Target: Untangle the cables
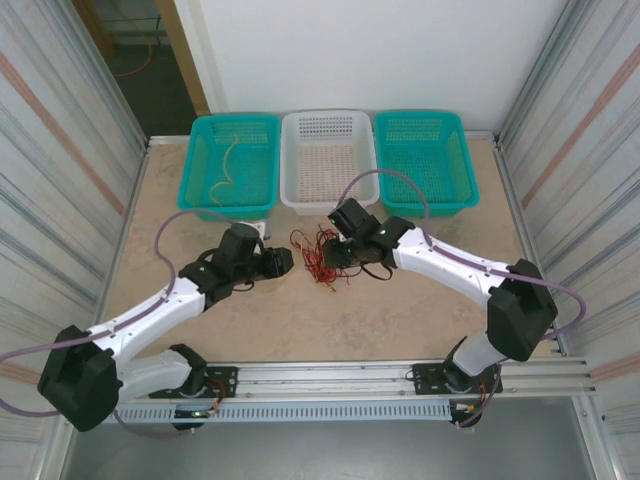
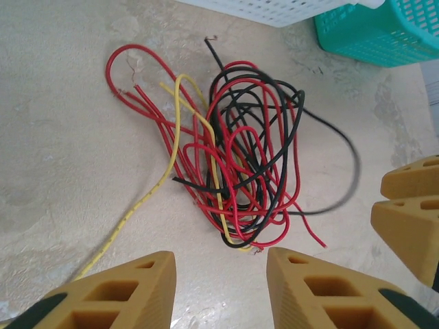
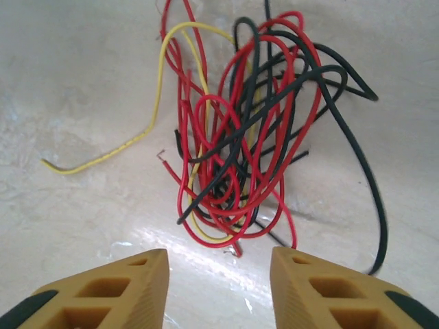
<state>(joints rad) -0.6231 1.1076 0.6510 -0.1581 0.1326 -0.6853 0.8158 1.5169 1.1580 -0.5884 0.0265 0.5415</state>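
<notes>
You see a loose tangle of cables (image 1: 320,257), red, black and yellow, lying on the beige table (image 1: 300,320) just in front of the white basket (image 1: 327,125). The strands loop over one another. One yellow strand (image 2: 130,216) trails out of the heap, away from the white basket.

The left gripper (image 1: 284,261) sits in front of the white basket's left corner, just beside the tangle. Its fingers are spread apart with nothing between them.

The right gripper (image 1: 341,256) sits in front of the white basket's middle, over the tangle's right part. It is likewise spread wide and empty.

A separate pale cable (image 1: 228,166) lies curled inside the teal basket (image 1: 198,135) touching the white basket's left side.
</notes>
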